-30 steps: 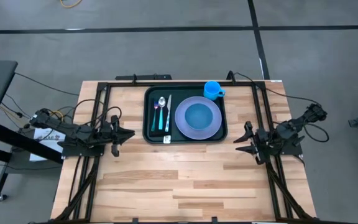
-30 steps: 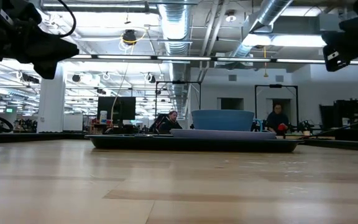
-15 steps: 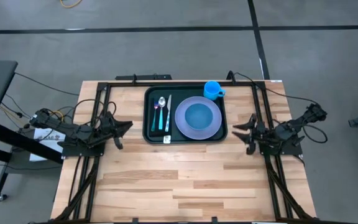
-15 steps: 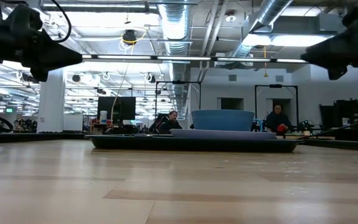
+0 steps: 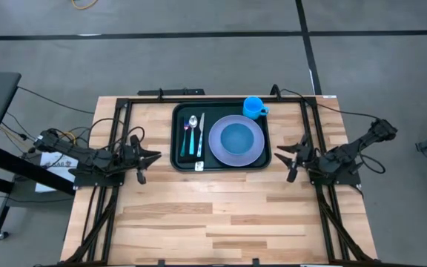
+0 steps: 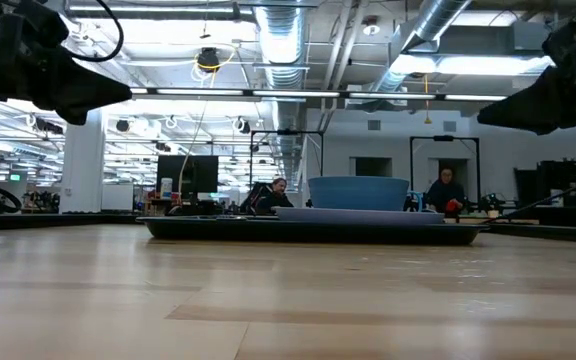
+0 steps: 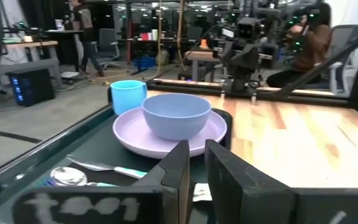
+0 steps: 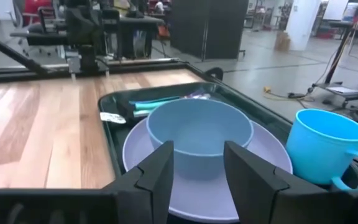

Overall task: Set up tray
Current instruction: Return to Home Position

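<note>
Dark green rectangular plastic tray (image 5: 221,162) is seen at the far middle of the wooden counter (image 5: 221,215), carrying a lavender plate (image 5: 237,158) with a blue bowl (image 5: 236,138). Left jaws (image 5: 153,155) are held nearly pressed together beside it; right jaws (image 5: 288,156) are held spread, gripping nothing

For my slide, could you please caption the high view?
Green tray holding plate, bowl, cutlery and cup, flanked by empty grippers.

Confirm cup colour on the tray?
Bright blue cup, at the corner of the dark green tray. Clearest in the right wrist view.
</note>
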Controlling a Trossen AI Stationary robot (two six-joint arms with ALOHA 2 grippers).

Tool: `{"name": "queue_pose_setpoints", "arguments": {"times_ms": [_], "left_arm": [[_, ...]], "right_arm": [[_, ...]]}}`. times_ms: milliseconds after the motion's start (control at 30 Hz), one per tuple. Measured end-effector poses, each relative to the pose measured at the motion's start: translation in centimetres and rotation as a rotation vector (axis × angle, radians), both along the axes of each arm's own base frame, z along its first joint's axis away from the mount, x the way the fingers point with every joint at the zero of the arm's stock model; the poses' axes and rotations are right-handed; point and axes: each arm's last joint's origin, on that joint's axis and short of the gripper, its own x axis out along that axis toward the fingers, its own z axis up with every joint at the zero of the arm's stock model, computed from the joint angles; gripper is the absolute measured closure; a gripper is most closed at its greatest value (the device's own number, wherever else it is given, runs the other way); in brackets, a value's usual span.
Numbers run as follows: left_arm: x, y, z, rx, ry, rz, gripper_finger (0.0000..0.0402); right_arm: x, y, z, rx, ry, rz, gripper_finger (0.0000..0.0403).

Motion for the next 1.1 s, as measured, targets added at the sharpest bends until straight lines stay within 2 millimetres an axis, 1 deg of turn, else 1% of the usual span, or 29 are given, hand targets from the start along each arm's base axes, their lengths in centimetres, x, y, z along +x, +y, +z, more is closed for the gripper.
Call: {"name": "queue_pose_setpoints", "arguments": {"times_ms": [133, 333, 467, 600, 1100], "left_arm": [[0.0, 0.1, 0.0, -0.002, -0.001, 0.025, 0.036], [0.0, 0.1, 0.0, -0.006, -0.002, 0.026, 0.036], [0.0, 0.1, 0.0, -0.007, -0.002, 0.026, 0.036], [0.0, 0.1, 0.0, -0.005, -0.002, 0.026, 0.036], [0.0, 0.1, 0.0, -0.007, -0.003, 0.027, 0.036]], "right_arm": [[0.1, 0.1, -0.2, -0.012, 0.024, 0.0, 0.0269], [0.2, 0.1, -0.1, -0.006, 0.013, 0.0, 0.0266], [0.2, 0.1, 0.7, 0.021, -0.032, 0.0, 0.0266], [0.2, 0.1, 1.0, 0.025, -0.039, 0.003, 0.0266], [0.2, 0.2, 1.0, 0.023, -0.036, 0.004, 0.0264]]}}
